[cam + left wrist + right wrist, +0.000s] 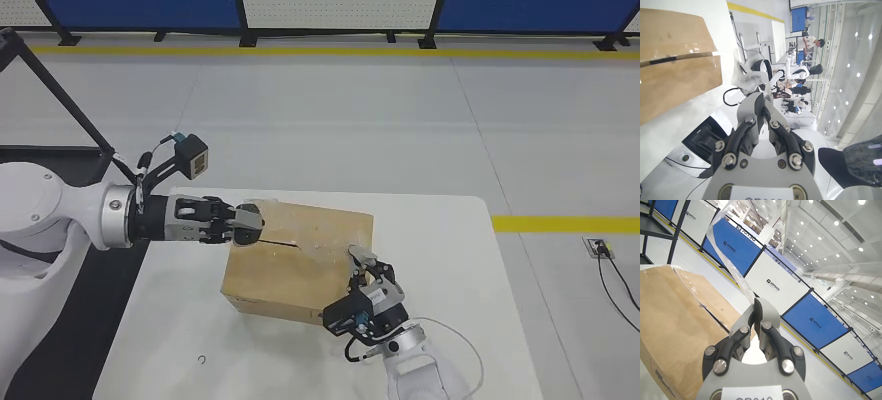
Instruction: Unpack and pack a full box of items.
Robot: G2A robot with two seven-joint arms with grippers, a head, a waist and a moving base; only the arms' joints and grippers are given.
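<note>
The cardboard box [290, 265] sits mid-table [440, 300], closed. The right gripper [756, 303] is clamped on a clear tape strip [730, 264]; it is best peeled low along the seam [285, 240]. The left gripper [765, 97], pinched on crumpled tape [747, 79], should steady the box.

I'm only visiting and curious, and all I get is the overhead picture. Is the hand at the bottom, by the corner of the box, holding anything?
Observer: Yes. Its own wrist camera shows the right hand shut on a strip of clear tape that rises from its fingertips.
Operator: And the other hand, over the top of the box?
Observer: The left hand is shut too, with a sliver of tape poking out between its fingertips.
Operator: Is the box open?
Observer: No. From the right wrist camera, the flaps of the box lie flat, with a dark seam between them.
</note>
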